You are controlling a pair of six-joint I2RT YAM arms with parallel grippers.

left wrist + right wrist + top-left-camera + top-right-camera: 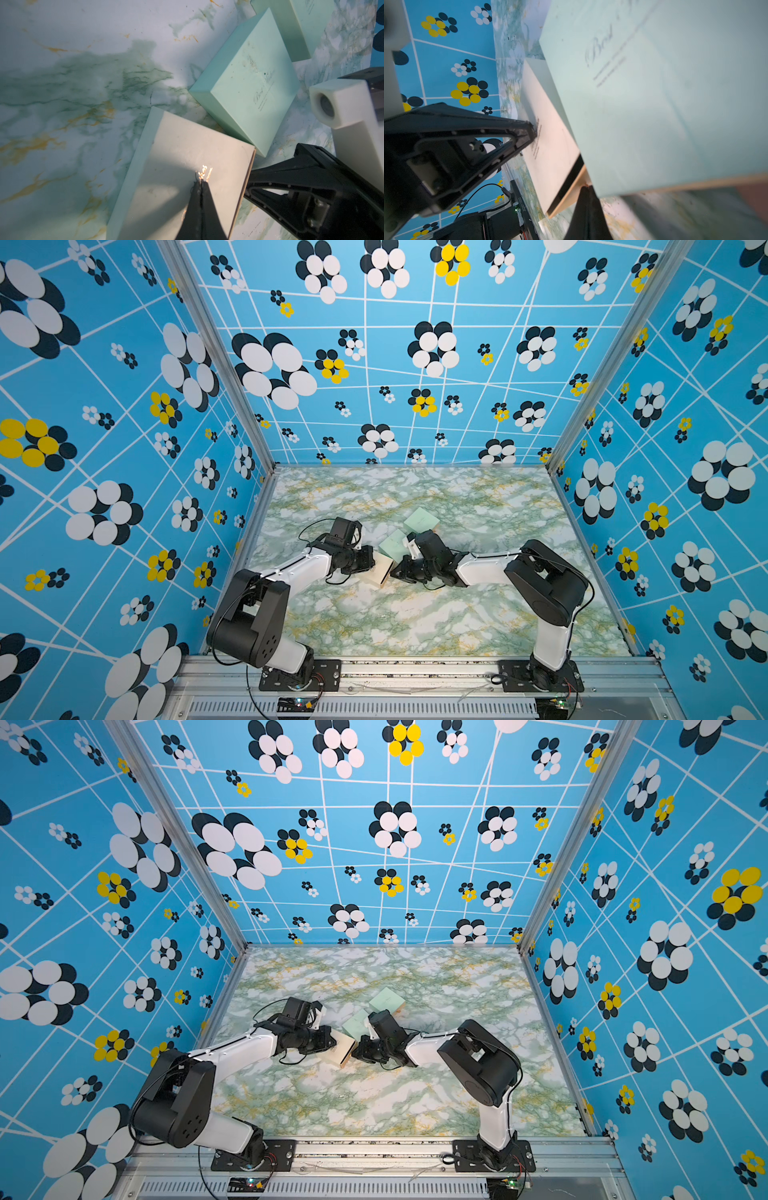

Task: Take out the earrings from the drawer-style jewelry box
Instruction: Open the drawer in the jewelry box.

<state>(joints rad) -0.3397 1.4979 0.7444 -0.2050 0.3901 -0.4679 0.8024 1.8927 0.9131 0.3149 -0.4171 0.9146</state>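
Three boxes crowd the marble table [62, 83]: nearest box [187, 141], middle box [245, 91], far box [307, 25]. No earrings are visible anywhere, so they are probably inside. Left gripper [201, 182], jaws pressed together, bears down on the nearest box's top. Right gripper [586, 188], jaws also pressed together, meets the tan drawer [569, 199] edge beside a dark slit [568, 180]. My read is that the drawer is barely cracked and every earring is left to remove.

Your top views are bright, even, stretched at the edges. Right wrist view: mint box [654, 104] blurred. Left wrist view: glare spot and shadow on the cream box [187, 145].
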